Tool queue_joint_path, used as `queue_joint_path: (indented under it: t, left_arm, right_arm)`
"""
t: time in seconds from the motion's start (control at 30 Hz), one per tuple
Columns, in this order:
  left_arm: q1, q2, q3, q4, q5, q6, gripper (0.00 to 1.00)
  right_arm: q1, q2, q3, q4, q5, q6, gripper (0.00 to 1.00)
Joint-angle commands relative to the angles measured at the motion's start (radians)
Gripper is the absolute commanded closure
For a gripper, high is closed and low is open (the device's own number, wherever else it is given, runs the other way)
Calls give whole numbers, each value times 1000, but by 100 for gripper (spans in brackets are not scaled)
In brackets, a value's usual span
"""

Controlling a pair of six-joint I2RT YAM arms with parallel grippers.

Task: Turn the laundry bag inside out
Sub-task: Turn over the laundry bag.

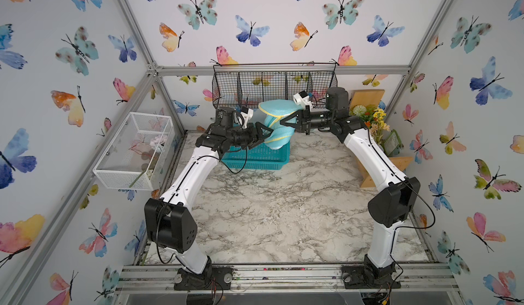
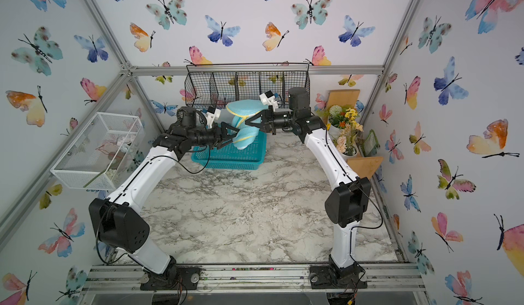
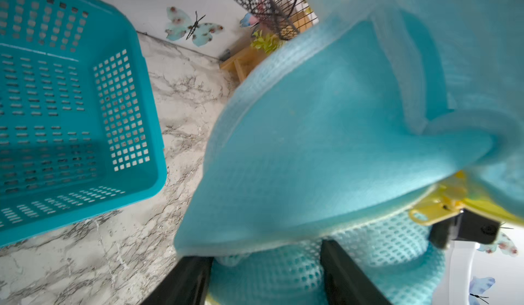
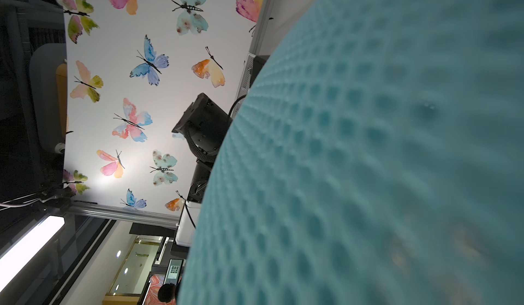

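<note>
The laundry bag [image 1: 279, 110] [image 2: 245, 110], light-turquoise mesh with yellow piping, hangs crumpled in the air above the teal basket at the back of the table. My right gripper [image 1: 282, 122] [image 2: 247, 122] comes in from the right and is shut on the bag's yellow-edged seam near a yellow zipper pull [image 3: 433, 207]. My left gripper [image 1: 268, 134] [image 2: 235, 134] [image 3: 266, 261] reaches in from the left at the bag's lower fold. Its fingers [image 3: 187, 281] stand apart, and mesh bulges between them. In the right wrist view the mesh [image 4: 368, 147] fills the right side of the picture and hides that gripper's jaws.
A rigid teal plastic basket [image 1: 255, 159] [image 3: 71, 90] sits on the marble table [image 1: 283, 210] right under the bag. A black wire basket [image 1: 272, 85] hangs on the back wall, a white wire basket [image 1: 133, 150] on the left wall. Flowers [image 1: 371, 122] and wooden shelves [image 1: 397, 164] stand at the right.
</note>
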Motion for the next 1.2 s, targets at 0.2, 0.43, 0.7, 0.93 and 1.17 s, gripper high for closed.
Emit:
queue_joint_path:
  t: [0.2, 0.43, 0.7, 0.93, 1.17]
  left_arm:
    - [-46, 93, -103, -307, 37, 73, 32]
    - [-77, 131, -134, -189, 53, -32, 28]
    - [-77, 103, -354, 430, 117, -408, 20]
    - [-40, 79, -568, 1295, 109, -908, 17]
    - [-58, 142, -567, 1650, 72, -1122, 16]
  right_arm:
    - [-6, -12, 226, -97, 70, -193, 98]
    - [-6, -144, -152, 663, 31, 314, 97]
    - [-8, -102, -321, 1436, 104, 886, 97]
    - [-14, -107, -463, 1627, 167, 1027, 97]
    - [-14, -26, -504, 1890, 243, 1245, 97]
